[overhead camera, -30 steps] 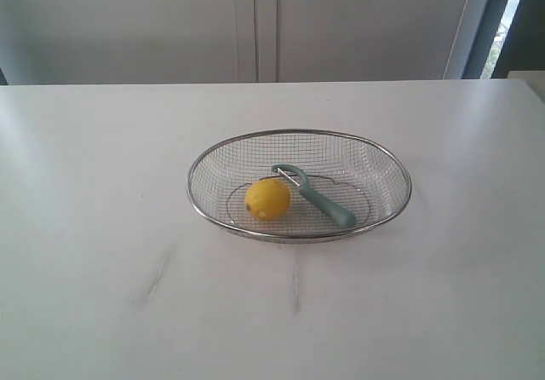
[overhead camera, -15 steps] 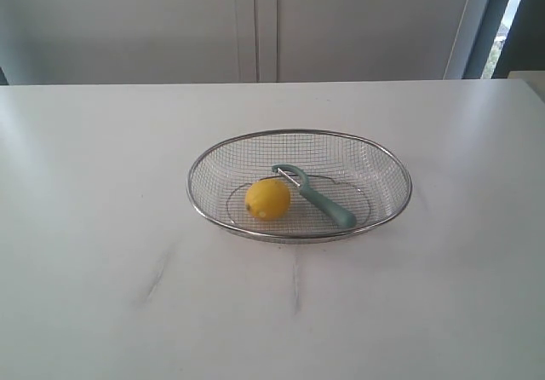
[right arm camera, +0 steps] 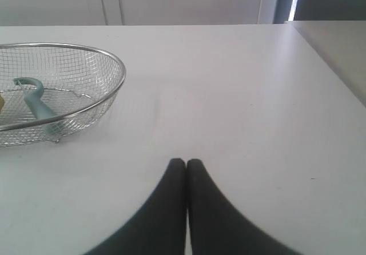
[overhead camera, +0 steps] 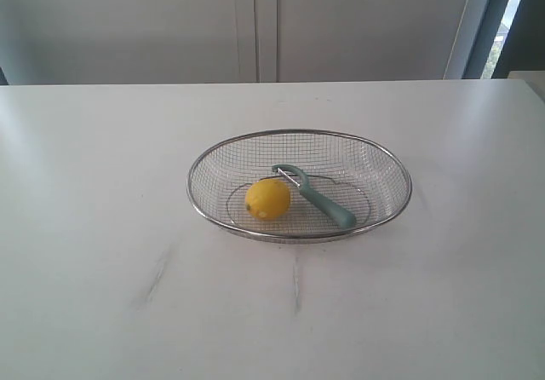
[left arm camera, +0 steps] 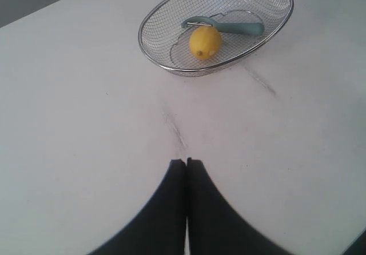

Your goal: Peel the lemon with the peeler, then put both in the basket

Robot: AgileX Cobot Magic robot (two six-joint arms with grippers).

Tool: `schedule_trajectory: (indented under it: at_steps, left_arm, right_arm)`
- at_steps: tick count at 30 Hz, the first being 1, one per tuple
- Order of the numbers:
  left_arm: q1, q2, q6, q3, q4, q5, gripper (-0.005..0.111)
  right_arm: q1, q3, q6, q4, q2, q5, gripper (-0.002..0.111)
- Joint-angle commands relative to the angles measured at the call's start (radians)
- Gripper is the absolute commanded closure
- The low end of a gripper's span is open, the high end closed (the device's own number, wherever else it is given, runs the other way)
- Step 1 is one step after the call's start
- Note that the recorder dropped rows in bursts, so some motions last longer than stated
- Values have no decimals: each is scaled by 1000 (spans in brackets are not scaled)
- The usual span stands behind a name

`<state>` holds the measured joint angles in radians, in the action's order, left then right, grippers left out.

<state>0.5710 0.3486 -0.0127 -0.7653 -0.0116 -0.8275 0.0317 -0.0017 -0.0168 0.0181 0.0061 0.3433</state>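
The yellow lemon (overhead camera: 268, 199) lies inside the wire mesh basket (overhead camera: 255, 135), left of centre. Beside it the teal peeler (overhead camera: 322, 203) rests in the basket too, hooked head toward the back. The left wrist view shows the same lemon (left arm camera: 205, 42), peeler (left arm camera: 237, 28) and basket (left arm camera: 150, 58) well away from my left gripper (left arm camera: 186, 162), which is shut with nothing in it. My right gripper (right arm camera: 186, 163) is shut and empty over bare table, off to the side of the basket (right arm camera: 117, 66) and peeler (right arm camera: 35, 105). Neither gripper appears in the exterior view.
The basket stands on a white table (overhead camera: 102, 227) with faint grey streaks (overhead camera: 157, 273) in front of it. Pale cabinet doors (overhead camera: 255, 22) are behind the table. The table's edge (right arm camera: 334, 66) runs along one side in the right wrist view.
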Motion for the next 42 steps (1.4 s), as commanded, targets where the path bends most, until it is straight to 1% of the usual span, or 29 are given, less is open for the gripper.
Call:
schedule_trajectory:
  at_steps: [1,38,42]
  left_arm:
    - [-1,-10,6,5,-10,3,107]
    - [-1,-10,6,5,-10,3,107]
    - [-1,-10,6,10,12,3,107]
  right_arm:
    - [20,2,-13,16,-6,-10,108]
    - [20,2,-13,16,-6,-8,108]
    - [20,2,-13,16,-6,-8,108]
